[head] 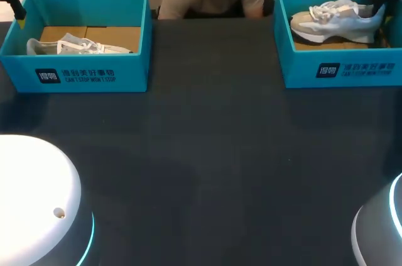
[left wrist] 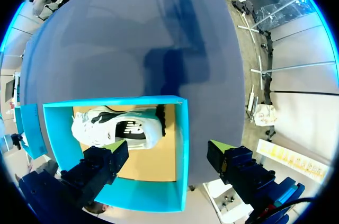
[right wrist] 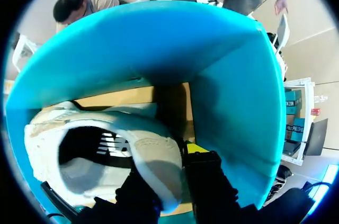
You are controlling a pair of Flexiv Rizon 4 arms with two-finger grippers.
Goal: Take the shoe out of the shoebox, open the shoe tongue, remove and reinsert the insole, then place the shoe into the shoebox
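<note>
Sneaker (head: 333, 17) lies in the right shoebox (head: 295, 65), right gripper (right wrist: 172, 179) clamped on its heel, a hold suited to lifting it out; left gripper (left wrist: 167, 152) hangs spread above the other shoebox (left wrist: 183, 144).

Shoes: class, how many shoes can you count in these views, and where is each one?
2. The left shoe lies in the left shoebox; the right shoe sits in the right shoebox, its heel pinched by the right gripper. No others show.
</note>
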